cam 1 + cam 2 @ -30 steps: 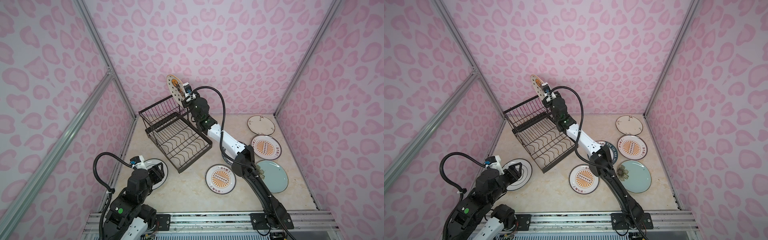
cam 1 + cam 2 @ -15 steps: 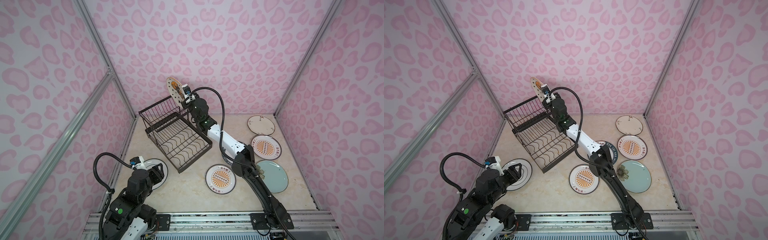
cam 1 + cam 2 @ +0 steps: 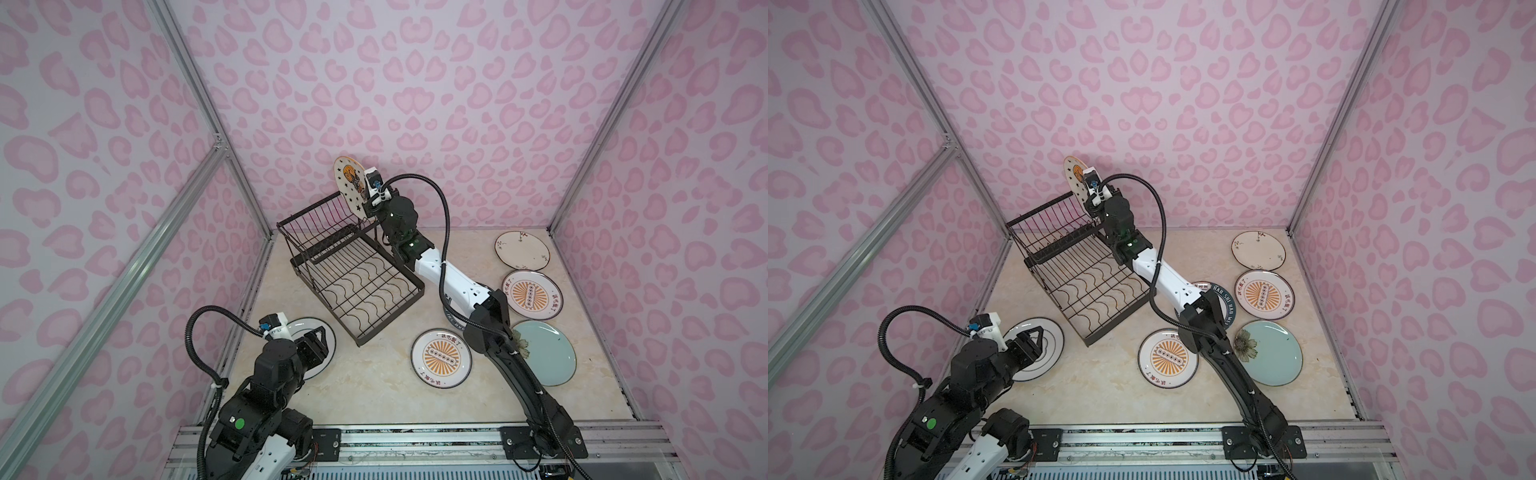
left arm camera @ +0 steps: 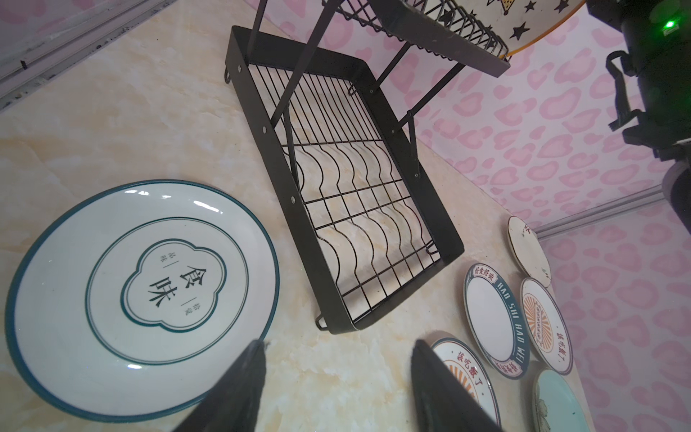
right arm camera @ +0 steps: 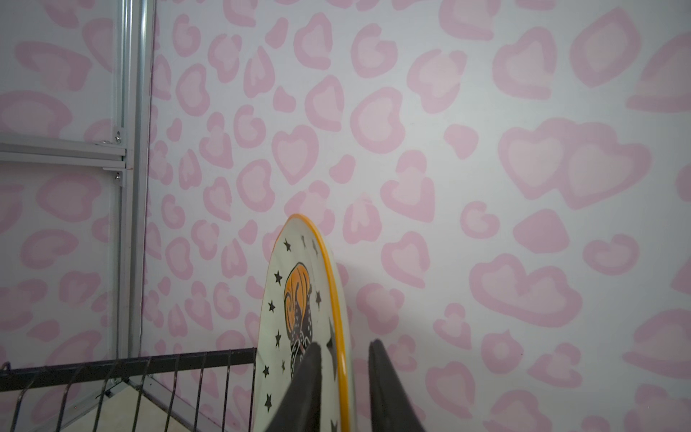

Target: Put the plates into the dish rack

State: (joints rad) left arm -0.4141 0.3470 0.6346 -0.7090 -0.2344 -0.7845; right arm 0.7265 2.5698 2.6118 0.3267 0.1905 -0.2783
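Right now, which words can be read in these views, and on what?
"食味": centre of teal-rimmed plate; smaller characters beside it unreadable.
"HAO SHI HAO WEI": dark-rimmed plate; its red characters too blurred.
"该吃饭了": near sunburst plate and far sunburst plate.
Nothing else legible.

Pale walls (image 3: 415, 83) printed with pink heart-like blotches enclose a cream, marble-patterned counter (image 3: 374, 386). Aluminium posts (image 3: 597, 137) stand in the corners, and a metal rail (image 3: 415, 436) runs along the near edge. Lighting is soft, even.
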